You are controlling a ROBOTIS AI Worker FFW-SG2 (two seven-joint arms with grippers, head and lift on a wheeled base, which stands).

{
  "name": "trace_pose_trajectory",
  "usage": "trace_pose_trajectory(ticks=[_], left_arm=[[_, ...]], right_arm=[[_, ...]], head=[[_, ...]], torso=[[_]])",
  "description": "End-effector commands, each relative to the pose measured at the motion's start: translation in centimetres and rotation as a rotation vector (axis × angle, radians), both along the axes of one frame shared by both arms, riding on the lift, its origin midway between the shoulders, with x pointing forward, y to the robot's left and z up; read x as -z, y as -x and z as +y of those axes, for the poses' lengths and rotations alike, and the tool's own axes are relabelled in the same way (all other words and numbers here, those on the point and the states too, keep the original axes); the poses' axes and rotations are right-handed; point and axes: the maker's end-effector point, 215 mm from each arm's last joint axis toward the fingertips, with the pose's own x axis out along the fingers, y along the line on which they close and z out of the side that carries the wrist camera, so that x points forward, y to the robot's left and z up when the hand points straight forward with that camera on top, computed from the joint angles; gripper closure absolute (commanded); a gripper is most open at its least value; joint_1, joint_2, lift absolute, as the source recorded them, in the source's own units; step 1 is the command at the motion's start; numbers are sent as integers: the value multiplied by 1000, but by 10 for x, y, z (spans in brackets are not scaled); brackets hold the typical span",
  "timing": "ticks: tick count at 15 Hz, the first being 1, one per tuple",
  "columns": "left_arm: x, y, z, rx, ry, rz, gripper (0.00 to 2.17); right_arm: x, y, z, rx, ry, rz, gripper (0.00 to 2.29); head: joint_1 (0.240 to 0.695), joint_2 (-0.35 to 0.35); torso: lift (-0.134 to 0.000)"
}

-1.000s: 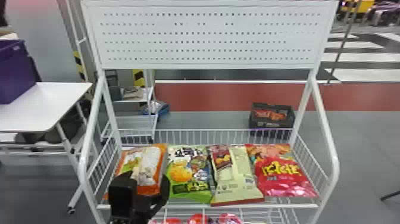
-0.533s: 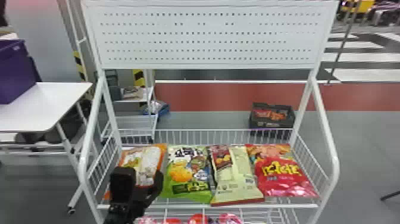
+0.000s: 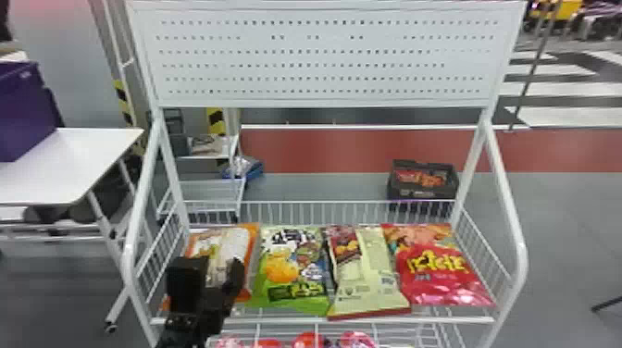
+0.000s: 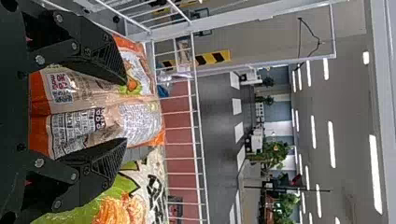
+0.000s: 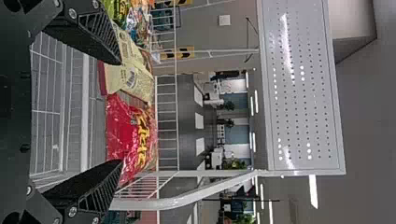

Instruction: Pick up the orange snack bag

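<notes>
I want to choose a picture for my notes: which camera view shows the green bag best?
The head view, because the green bag's front faces up uncovered there. The left wrist view shows it close, partly behind the left gripper; the right wrist view shows a small part, cut by the picture's edge.

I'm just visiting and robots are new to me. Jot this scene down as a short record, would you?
Stand: white wire rack with a perforated board
Bags, left to right: orange bag, green bag, cream bag, red bag
Left gripper: jaws open, astride the orange bag
Right gripper: jaws open, empty
Behind: dark crate on the floor
Far left: purple box on a white table
</notes>
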Motion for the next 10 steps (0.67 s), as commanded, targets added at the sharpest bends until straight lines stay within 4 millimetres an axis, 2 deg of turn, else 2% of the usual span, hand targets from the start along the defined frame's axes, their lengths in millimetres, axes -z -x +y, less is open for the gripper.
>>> trace_pose_trajectory(ticks=[1, 2, 3, 5, 6, 10], left_arm=[[2, 0, 1, 0, -3, 7, 545], [5, 0, 2, 3, -6, 19, 559], [5, 0, 2, 0, -5, 21, 748], [7, 0, 3, -3, 1, 28, 1271], [7, 1, 4, -9, 1, 29, 1376], [9, 4, 8, -16, -5, 32, 1376]], right_arm=[[0, -1, 0, 0, -1, -1, 144], [0, -1, 0, 0, -1, -1, 144], [0, -1, 0, 0, -2, -1, 144], [-1, -1, 0, 0, -2, -2, 144], [-1, -2, 0, 0, -2, -2, 144], [-1, -1, 0, -1, -3, -2, 144]], head=[[499, 0], [499, 0], [499, 0], [499, 0], [499, 0], [499, 0]], torso=[[0], [0], [0], [0], [0], [0]])
